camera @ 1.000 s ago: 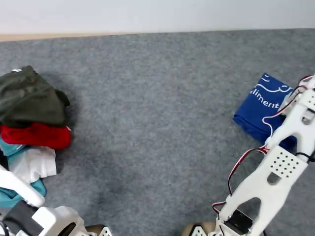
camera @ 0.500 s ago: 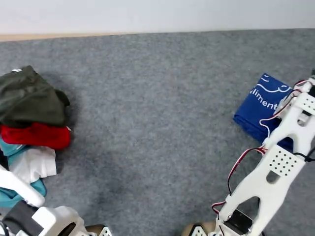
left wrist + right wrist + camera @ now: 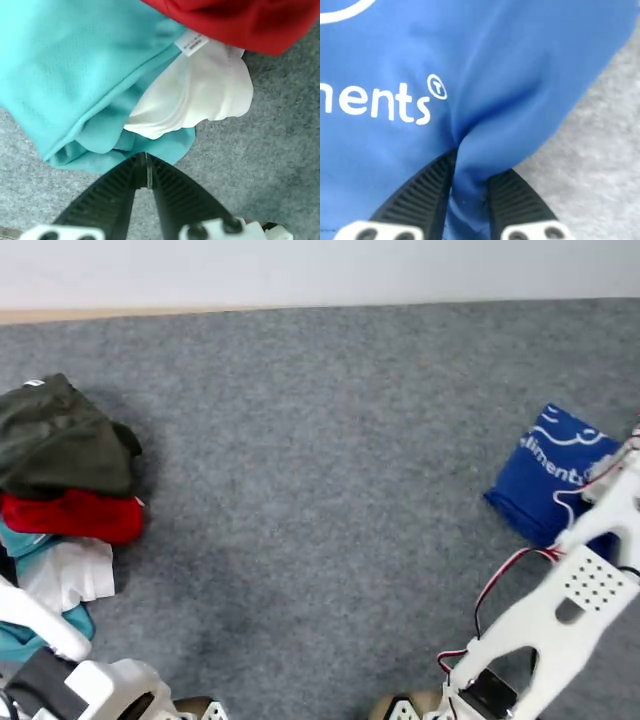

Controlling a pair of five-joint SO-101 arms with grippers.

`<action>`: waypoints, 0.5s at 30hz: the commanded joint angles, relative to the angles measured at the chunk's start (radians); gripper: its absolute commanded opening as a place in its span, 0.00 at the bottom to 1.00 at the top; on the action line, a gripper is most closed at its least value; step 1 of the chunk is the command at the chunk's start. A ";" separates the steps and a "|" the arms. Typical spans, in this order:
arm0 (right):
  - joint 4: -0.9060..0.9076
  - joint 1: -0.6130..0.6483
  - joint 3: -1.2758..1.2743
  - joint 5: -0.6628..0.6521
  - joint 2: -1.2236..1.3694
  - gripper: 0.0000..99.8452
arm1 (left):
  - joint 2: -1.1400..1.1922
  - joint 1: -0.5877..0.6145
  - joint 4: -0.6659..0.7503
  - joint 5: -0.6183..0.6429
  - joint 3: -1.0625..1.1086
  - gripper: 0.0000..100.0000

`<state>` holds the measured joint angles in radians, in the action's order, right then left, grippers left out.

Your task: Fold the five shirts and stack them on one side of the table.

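Right pincer (image 3: 470, 167) pinching blue shirt (image 3: 495, 75); left pincer (image 3: 146, 167) closed on nothing.
Right pincer jaws are clamped on a raised fold of the folded blue shirt, which lies at the right edge of the grey tabletop (image 3: 300, 490). Left pincer tips meet over bare tabletop just beside the teal shirt (image 3: 60, 75); the white shirt (image 3: 200, 95) and red shirt (image 3: 240, 20) lie beyond it. The dark green shirt (image 3: 65, 435) lies against the red one at the left edge, well apart from the blue shirt.

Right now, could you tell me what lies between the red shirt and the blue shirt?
Nothing: in the high view, bare grey mat stretches from the red shirt to the blue shirt.
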<state>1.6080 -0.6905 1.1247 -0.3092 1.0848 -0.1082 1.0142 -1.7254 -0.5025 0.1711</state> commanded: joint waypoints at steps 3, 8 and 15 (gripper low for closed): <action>0.022 -0.147 0.060 -0.097 -0.076 0.01 | -0.046 -0.063 -0.028 -0.008 -0.004 0.01; 0.015 -0.263 0.144 -0.158 -0.070 0.01 | -0.046 -0.117 -0.029 0.043 -0.004 0.01; -0.031 -0.346 0.199 -0.209 -0.068 0.01 | -0.046 -0.157 -0.029 0.043 -0.004 0.01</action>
<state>1.6049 -1.0065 1.2674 -0.5010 1.0863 -0.1082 0.8669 -1.7254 -0.4718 0.1711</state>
